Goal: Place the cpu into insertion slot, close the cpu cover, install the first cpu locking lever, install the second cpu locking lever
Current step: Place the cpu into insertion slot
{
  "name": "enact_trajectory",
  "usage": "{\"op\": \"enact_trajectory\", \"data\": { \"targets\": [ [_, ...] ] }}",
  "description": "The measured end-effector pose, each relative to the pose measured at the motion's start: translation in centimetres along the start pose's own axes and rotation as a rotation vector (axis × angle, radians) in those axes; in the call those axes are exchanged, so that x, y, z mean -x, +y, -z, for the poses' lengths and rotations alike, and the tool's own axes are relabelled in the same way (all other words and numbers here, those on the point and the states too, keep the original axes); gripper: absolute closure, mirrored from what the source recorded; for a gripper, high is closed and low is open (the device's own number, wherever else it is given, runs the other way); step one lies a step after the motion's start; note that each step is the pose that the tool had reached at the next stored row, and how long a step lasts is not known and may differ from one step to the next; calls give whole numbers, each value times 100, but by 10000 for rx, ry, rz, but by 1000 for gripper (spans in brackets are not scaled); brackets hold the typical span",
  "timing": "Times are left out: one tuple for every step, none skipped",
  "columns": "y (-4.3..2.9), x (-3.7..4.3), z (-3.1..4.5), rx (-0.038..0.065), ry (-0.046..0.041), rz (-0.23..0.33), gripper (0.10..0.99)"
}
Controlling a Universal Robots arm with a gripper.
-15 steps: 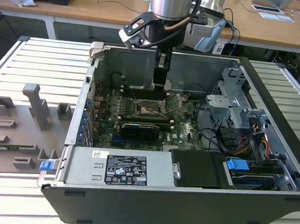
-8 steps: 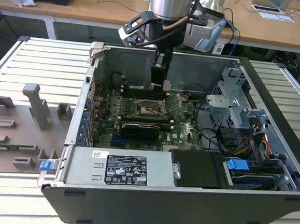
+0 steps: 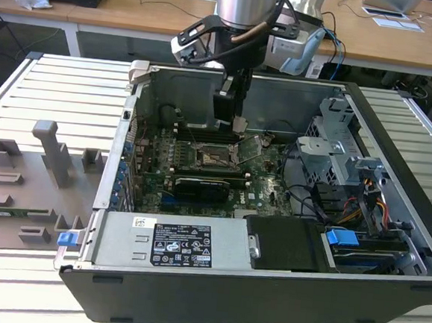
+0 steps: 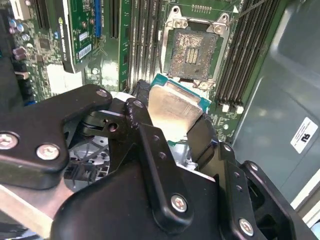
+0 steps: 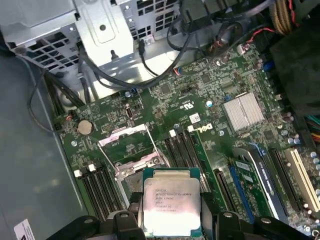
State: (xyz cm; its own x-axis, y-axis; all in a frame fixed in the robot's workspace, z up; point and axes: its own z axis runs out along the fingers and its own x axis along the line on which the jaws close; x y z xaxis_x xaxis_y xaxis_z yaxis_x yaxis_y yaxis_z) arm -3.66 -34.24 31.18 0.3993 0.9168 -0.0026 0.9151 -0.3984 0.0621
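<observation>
gripper (image 3: 238, 120) clamped on cpu (image 5: 172, 202), hovering over insertion slot (image 4: 192, 52), apart from it, centre of exterior view. step one, placing, judged under way; seating calls for cpu level, squared to slot.

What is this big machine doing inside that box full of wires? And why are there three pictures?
It is a robot arm reaching into an open computer case that lies on a slatted table. One picture comes from a camera standing off the arm. The other two come from cameras riding near the arm's wrist, looking at the green motherboard. At the arm's end is a gripper, like two fingers. It pinches the cpu, a flat silver square chip. Near the chip is the insertion slot, a square socket with no chip in it yet.
</observation>
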Motion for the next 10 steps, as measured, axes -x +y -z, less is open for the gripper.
{"op": "enact_trajectory", "data": {
  "targets": [
    [0,0,0,3,-20,-223,541],
    [1,0,0,4,-37,-390,541],
    [1,0,0,7,-53,-567,541],
    [1,-1,-1,8,-67,-714,541],
    [2,-1,-1,9,-79,-841,541],
    [2,-1,-1,10,-87,-931,541],
    [2,-1,-1,12,-99,-1066,541],
    [2,-1,-1,12,-109,-1159,541],
    [3,-1,-1,15,-127,-1357,541],
    [3,-1,-1,17,-141,-1499,541]
  ]
}}
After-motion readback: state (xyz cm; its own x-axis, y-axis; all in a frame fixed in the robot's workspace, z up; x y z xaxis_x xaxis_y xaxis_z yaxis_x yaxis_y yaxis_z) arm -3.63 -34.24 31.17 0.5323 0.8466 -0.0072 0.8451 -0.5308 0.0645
